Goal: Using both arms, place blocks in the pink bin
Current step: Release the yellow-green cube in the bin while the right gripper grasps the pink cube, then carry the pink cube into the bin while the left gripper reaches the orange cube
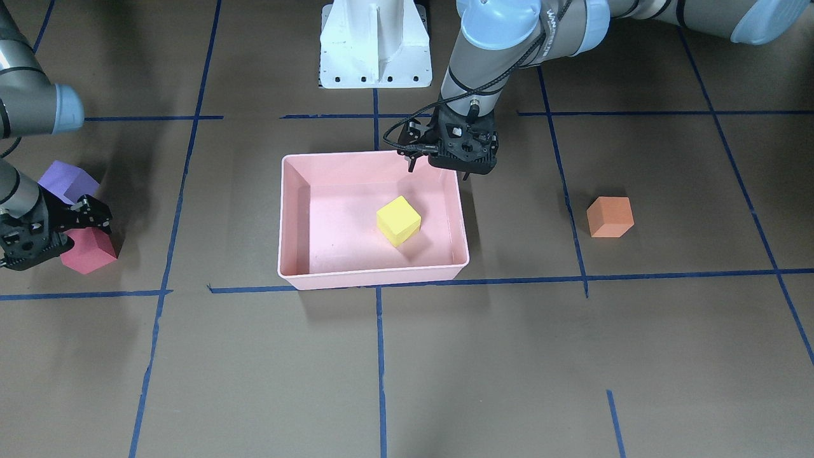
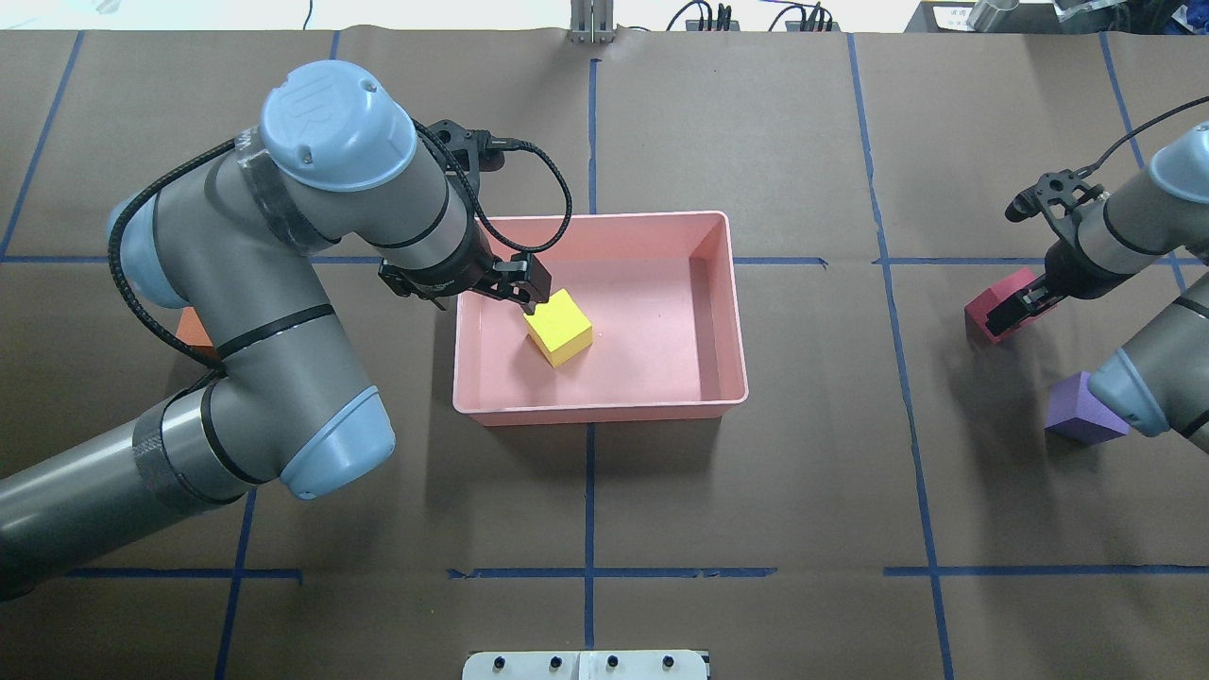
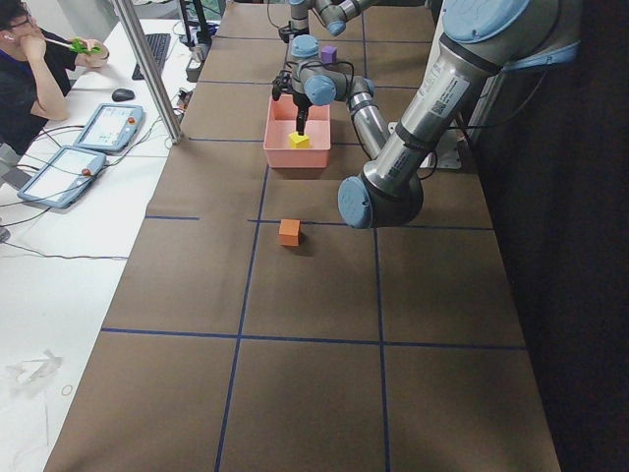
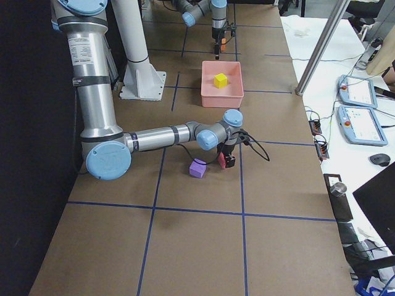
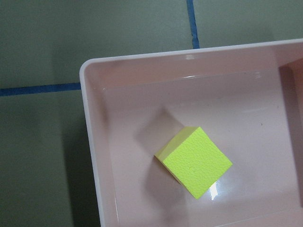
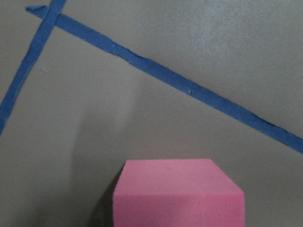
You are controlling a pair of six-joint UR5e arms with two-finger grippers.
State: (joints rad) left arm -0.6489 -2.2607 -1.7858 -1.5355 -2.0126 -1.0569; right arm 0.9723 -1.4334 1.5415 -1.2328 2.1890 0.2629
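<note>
The yellow-green block (image 1: 399,220) lies inside the pink bin (image 1: 375,275), also seen in the left wrist view (image 5: 195,162). My left gripper (image 2: 515,288) hangs open and empty just above the bin's corner, beside that block. My right gripper (image 2: 1013,304) is down over the red block (image 2: 994,300), which rests on the table, and its fingers are open around it. The red block fills the bottom of the right wrist view (image 6: 177,194). The purple block (image 2: 1077,408) sits close by, next to the right forearm. The orange block (image 1: 609,217) lies alone on the table, on the left arm's side.
The white pedestal base (image 1: 375,44) stands behind the bin. Blue tape lines (image 1: 381,356) cross the brown table cover. In the overhead view the left arm's elbow (image 2: 321,444) hides most of the orange block. An operator (image 3: 29,69) sits at a side desk.
</note>
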